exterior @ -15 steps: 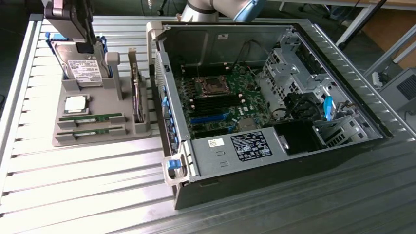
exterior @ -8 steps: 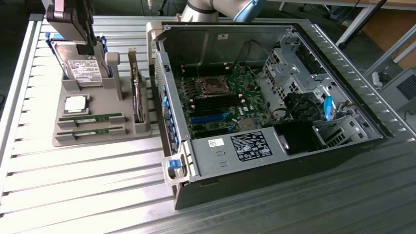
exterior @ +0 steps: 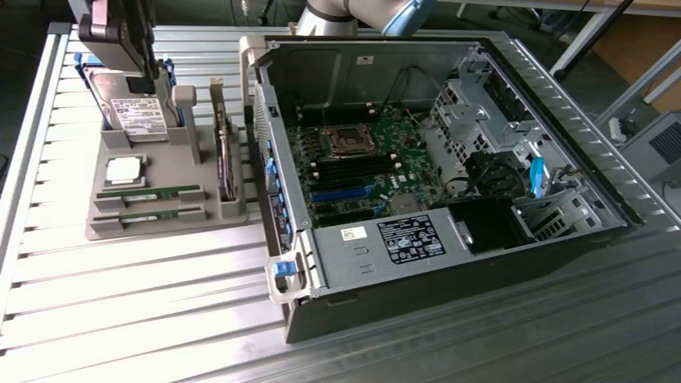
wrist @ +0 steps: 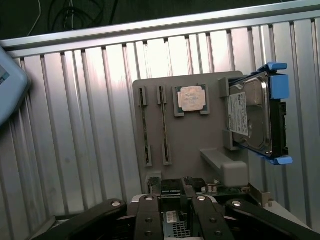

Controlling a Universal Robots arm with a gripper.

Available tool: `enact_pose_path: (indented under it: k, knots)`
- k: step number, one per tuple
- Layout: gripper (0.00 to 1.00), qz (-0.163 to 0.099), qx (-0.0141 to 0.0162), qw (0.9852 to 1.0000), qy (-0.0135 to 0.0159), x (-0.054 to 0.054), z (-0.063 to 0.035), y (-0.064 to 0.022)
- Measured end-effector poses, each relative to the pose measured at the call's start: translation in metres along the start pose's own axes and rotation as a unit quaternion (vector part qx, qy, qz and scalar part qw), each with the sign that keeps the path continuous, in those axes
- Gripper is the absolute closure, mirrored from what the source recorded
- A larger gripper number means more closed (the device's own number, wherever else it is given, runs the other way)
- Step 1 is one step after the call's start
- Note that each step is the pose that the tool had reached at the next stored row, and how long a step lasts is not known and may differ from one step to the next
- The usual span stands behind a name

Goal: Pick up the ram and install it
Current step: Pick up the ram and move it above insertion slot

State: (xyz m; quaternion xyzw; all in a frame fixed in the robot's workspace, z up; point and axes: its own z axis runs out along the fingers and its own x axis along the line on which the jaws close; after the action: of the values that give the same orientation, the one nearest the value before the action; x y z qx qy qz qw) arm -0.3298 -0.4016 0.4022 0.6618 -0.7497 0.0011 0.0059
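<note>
Claw (wrist: 175, 212) only partly open and gripping nothing, I have it above the grey tray (exterior: 218, 214). The ram (exterior: 149, 194) and its twin (exterior: 149, 215) sit in parallel slots along the tray's edge nearest the exterior camera, beside the processor (exterior: 124, 169). Bare slatted table (exterior: 127, 303) borders that edge; the computer case (exterior: 319, 263) crowds the tray's other side.

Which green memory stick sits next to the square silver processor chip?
The narrow green stick directly beside the square silver chip; its twin lies one slot farther.
</note>
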Motion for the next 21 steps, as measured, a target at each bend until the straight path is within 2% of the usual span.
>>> enact_pose_path:
  k: [21]
  knots:
    - [0.71,0.0,0.0,1.0,0.0,0.0,0.0098,-0.0001]
